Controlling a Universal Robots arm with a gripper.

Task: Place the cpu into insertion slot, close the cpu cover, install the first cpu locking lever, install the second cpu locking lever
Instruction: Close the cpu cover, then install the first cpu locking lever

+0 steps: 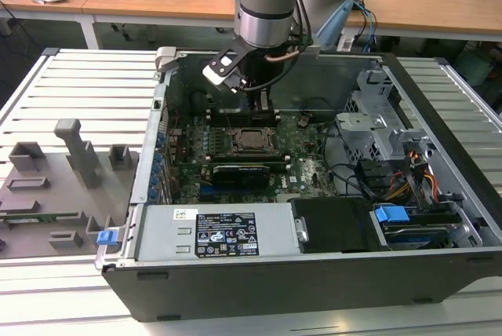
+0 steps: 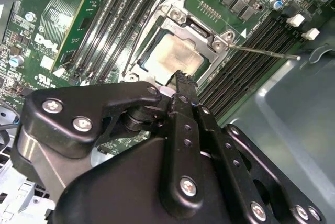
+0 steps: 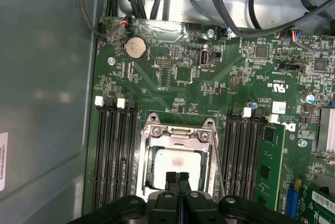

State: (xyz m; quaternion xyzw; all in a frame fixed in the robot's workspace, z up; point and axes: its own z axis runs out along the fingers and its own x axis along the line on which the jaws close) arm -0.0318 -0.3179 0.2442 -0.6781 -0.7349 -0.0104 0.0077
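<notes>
Low in the middle of the first wrist view the hand (image 3: 178,178), fingers pressed together, hangs at the edge of the cpu cover (image 3: 157,137) lying over the cpu (image 3: 178,162) in the insertion slot (image 3: 149,169), so I'd press on the frame, never the chip.

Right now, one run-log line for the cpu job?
cpu: seated | cpu cover: down over it | hand: shut, tips over cover edge | lever rod: sticking out sideways
</notes>
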